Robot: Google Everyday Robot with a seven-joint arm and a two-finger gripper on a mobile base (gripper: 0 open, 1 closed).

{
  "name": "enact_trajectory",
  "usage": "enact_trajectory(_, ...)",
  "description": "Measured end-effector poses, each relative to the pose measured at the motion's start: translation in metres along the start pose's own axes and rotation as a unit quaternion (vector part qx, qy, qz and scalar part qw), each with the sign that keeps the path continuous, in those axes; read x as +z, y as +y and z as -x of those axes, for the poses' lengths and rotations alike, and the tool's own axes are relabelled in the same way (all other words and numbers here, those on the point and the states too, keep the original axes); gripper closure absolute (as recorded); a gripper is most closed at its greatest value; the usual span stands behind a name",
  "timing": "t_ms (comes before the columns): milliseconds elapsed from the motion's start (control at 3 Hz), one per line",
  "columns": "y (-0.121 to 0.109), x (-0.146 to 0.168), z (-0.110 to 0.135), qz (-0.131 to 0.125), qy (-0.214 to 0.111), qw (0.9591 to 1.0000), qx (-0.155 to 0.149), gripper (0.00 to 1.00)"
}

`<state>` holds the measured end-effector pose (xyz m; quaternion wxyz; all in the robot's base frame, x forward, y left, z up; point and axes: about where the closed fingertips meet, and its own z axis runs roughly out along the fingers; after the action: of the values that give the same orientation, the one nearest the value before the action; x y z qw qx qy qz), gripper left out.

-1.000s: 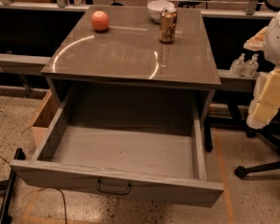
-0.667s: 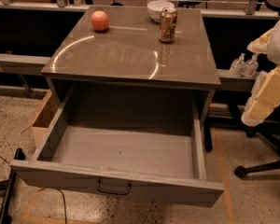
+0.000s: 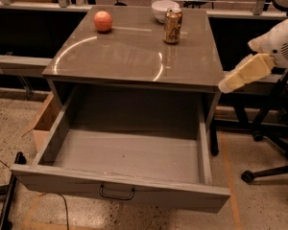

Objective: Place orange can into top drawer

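My gripper (image 3: 233,80) hangs just off the right edge of the grey cabinet (image 3: 134,56), higher than its top and apart from it; whether it is open or closed I cannot tell. The orange can (image 3: 173,26) stands upright at the cabinet's back right. A white bowl (image 3: 164,8) sits just behind it, perhaps touching; its contents are hidden. A round fruit (image 3: 103,21) sits at the cabinet's back left. The top drawer (image 3: 120,190) is pulled out from the cabinet's front, grey floor showing. A cardboard box (image 3: 43,126) sits at the cabinet's left, a wheeled chair (image 3: 273,143) to its right.
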<state>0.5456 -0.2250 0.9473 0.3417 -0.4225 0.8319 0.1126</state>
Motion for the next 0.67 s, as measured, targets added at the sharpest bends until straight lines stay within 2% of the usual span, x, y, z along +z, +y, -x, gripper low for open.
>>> enact_trajectory(333,-0.026,0.037,0.016,-0.026,-0.051,0.9979,0.030,0.00)
enact_trajectory(667,-0.060,0.072,0.027,-0.065,-0.091,0.9925,0.049,0.00)
